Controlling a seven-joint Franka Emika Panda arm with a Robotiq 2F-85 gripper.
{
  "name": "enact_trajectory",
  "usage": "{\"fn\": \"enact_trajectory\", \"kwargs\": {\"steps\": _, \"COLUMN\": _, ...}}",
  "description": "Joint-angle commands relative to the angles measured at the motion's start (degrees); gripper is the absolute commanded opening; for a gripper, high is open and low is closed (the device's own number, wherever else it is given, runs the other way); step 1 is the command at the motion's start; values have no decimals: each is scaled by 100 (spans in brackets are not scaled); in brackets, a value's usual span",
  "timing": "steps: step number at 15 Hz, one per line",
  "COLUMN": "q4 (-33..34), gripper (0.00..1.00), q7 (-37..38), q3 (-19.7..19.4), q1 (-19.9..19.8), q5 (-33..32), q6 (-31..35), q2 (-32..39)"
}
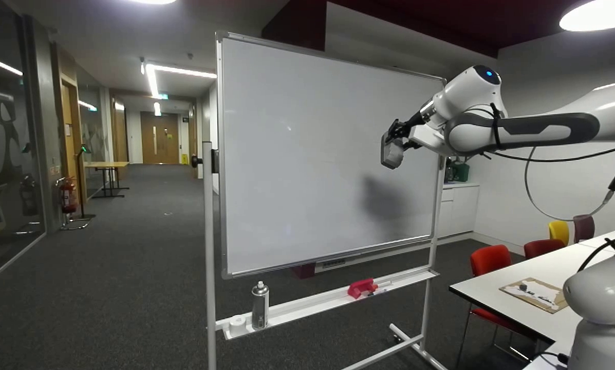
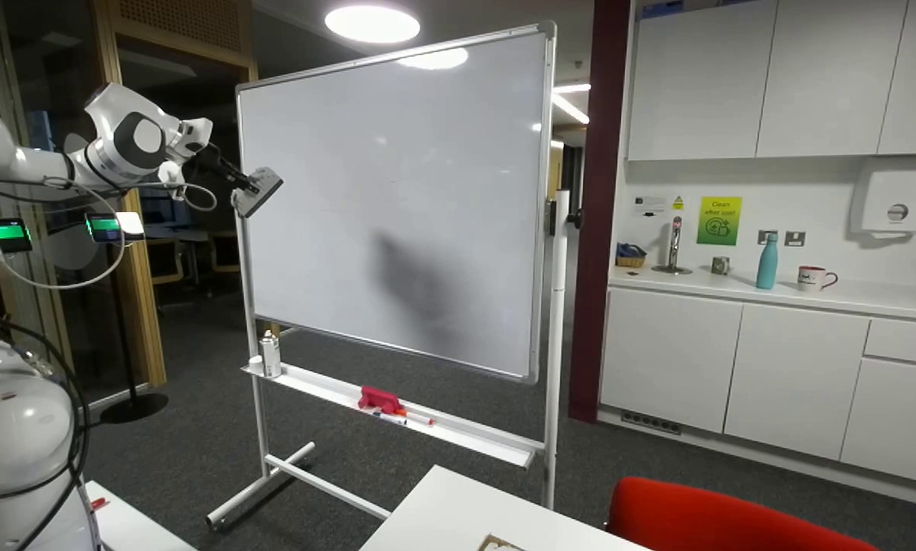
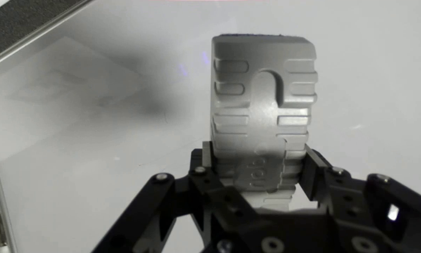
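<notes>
One metal-framed whiteboard (image 1: 307, 154) stands in both exterior views. One white tray (image 1: 312, 307) runs beneath it. One black gripper (image 3: 259, 158) clasps a grey, ridged eraser (image 3: 265, 121) by its sides, in front of the whiteboard. One red holder (image 2: 379, 399) on the tray, pens (image 2: 418, 418) beside it.

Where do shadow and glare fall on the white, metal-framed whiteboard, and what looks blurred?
In both exterior views, a soft shadow lies low on the whiteboard; in an exterior view, a ceiling-light reflection glares at its top edge; in the wrist view, a blurred shadow left of the grey, ridged eraser in the black gripper, whose nearest parts look slightly soft.
</notes>
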Motion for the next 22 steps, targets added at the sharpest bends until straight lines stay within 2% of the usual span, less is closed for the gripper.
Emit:
{"fn": "enact_trajectory", "kwargs": {"steps": 1, "q4": -9, "gripper": 59, "q7": 85, "q3": -57, "q1": 55, "q5": -92, "q6": -12, "q2": 13}}
{"fn": "enact_trajectory", "kwargs": {"steps": 4, "q4": -10, "gripper": 59, "q7": 88, "q3": -63, "q1": 44, "q5": -96, "q6": -12, "q2": 32}}
{"fn": "enact_trajectory", "kwargs": {"steps": 5, "q4": -10, "gripper": 34, "q7": 88, "q3": -63, "q1": 44, "q5": -97, "q6": -12, "q2": 35}}
{"fn": "enact_trajectory", "kwargs": {"steps": 9, "q4": -39, "gripper": 34, "q7": 557, "q3": 8, "q1": -376, "q5": -224, "q6": 143, "q2": 159}}
{"fn": "enact_trajectory", "kwargs": {"steps": 14, "q4": -474, "gripper": 34, "q7": 1348, "q3": -307, "q1": -735, "q5": -200, "q6": 48, "q2": -42}}
{"fn": "enact_trajectory", "kwargs": {"steps": 17, "q4": -847, "gripper": 34, "q7": 1517, "q3": -757, "q1": -778, "q5": -122, "q6": -15, "q2": -205}}
{"fn": "enact_trajectory", "kwargs": {"steps": 22, "q4": -1390, "gripper": 34, "q7": 1244, "q3": -1783, "q1": -901, "q5": -9, "q6": -87, "q2": -293}}
